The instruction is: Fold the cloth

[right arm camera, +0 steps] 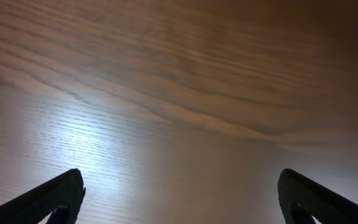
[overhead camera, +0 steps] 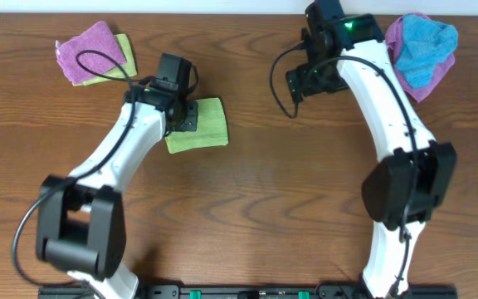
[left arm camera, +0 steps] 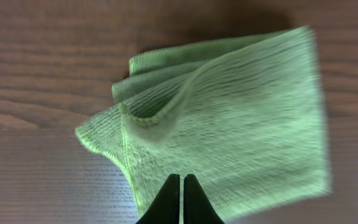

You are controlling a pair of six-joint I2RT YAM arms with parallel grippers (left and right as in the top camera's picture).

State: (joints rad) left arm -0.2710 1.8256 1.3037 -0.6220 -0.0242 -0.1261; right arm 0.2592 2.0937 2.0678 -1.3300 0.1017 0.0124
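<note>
A green cloth (overhead camera: 202, 126) lies folded on the wooden table, left of centre. In the left wrist view the cloth (left arm camera: 241, 118) shows layered folds at its upper left and is blurred. My left gripper (overhead camera: 182, 115) hovers over the cloth's left part. Its jaws (left arm camera: 182, 182) are shut, and I see no cloth pinched between them. My right gripper (overhead camera: 304, 81) is at the back, right of centre, well away from the cloth. Its jaws (right arm camera: 179, 183) are wide open over bare wood.
A purple cloth (overhead camera: 90, 48) lies on a yellow-green one (overhead camera: 126, 50) at the back left. A blue cloth (overhead camera: 426, 46) lies on a purple one (overhead camera: 398, 37) at the back right, beside the right arm.
</note>
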